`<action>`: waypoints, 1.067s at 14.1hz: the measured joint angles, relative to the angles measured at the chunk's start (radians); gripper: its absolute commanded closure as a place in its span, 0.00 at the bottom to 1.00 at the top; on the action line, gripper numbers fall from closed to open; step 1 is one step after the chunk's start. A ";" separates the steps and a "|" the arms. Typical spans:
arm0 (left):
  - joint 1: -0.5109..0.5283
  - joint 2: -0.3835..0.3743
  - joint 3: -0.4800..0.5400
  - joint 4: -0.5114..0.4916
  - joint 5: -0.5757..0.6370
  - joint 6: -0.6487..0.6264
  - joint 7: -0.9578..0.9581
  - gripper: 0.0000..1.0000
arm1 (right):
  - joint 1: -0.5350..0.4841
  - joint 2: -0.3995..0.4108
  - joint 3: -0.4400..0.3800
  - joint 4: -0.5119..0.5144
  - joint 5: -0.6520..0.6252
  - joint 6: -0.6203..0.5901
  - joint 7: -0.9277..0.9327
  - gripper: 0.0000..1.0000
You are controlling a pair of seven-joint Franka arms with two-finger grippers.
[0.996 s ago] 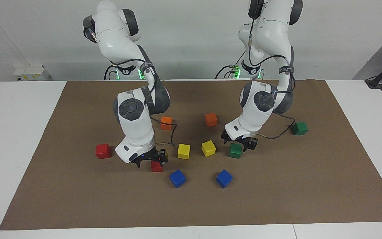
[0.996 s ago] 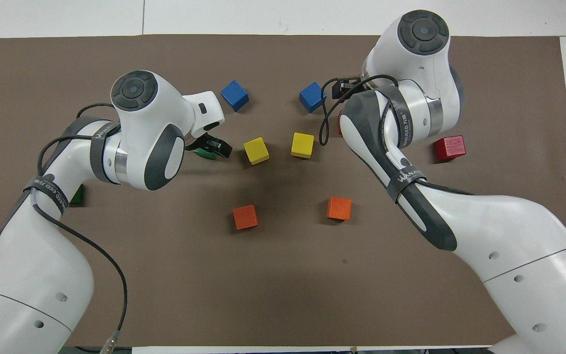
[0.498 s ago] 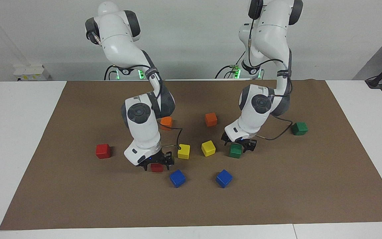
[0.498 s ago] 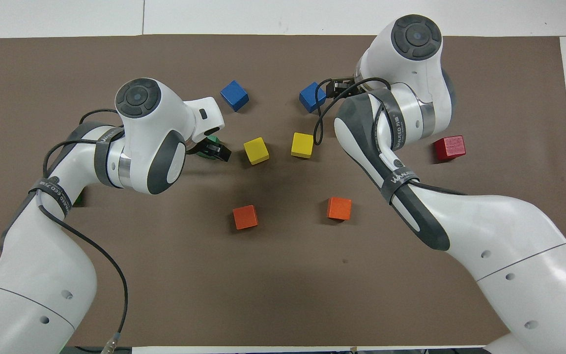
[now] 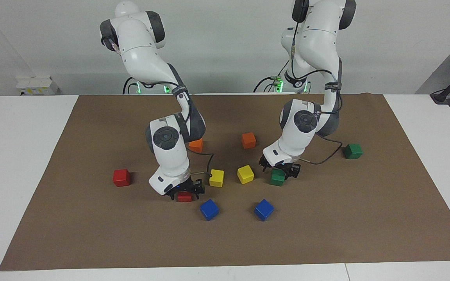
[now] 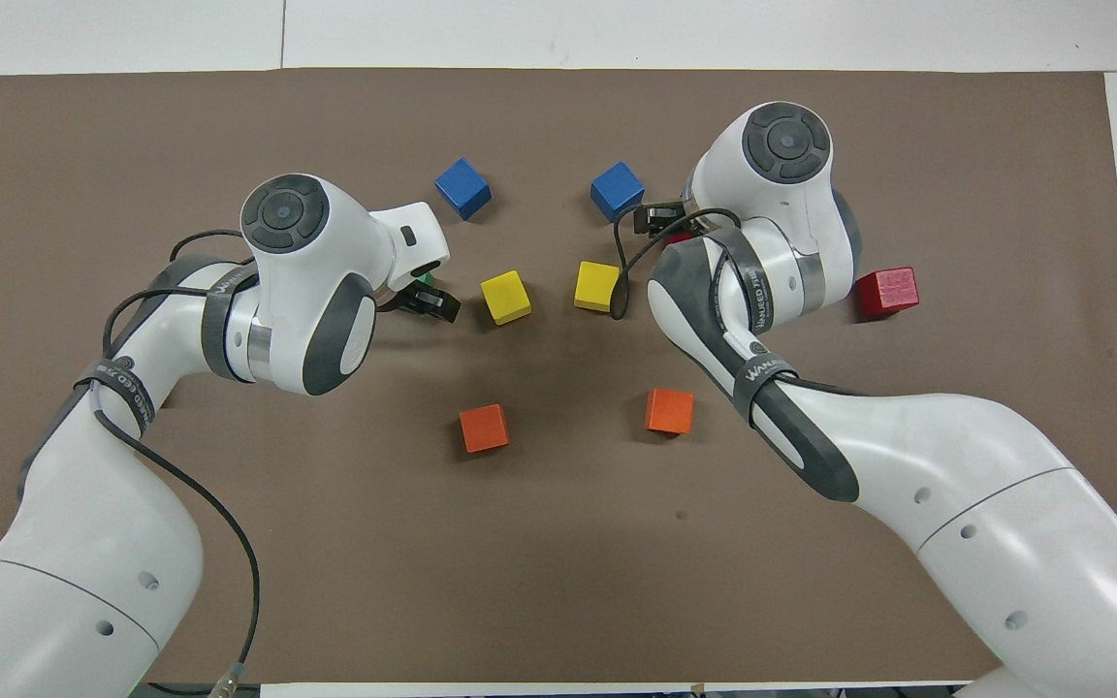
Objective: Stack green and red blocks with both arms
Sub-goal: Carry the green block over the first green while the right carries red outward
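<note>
Since a second ago both arms have lowered. The left gripper point(image 5: 281, 171) now sits down over a green block point(image 5: 277, 177), the right gripper point(image 5: 186, 191) over a red block point(image 5: 184, 197), both blocks on the table point(image 5: 326, 218). Both pairs of fingers are apart, not clamped. The arms largely hide these blocks overhead. "WANEED" reads on the right arm's strap point(image 6: 757, 368).
</note>
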 measured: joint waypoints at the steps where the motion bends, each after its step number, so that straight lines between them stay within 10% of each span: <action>1: -0.001 0.000 0.000 0.000 0.000 0.000 -0.004 1.00 | 0.000 -0.004 0.000 -0.004 0.000 -0.004 0.000 1.00; 8: 0.006 -0.023 0.019 0.052 0.013 -0.126 -0.054 1.00 | -0.050 -0.081 -0.023 0.069 -0.023 -0.239 -0.096 1.00; 15: 0.286 -0.332 0.044 0.035 0.113 -0.490 -0.051 1.00 | -0.283 -0.307 -0.023 -0.063 -0.022 -0.392 -0.354 1.00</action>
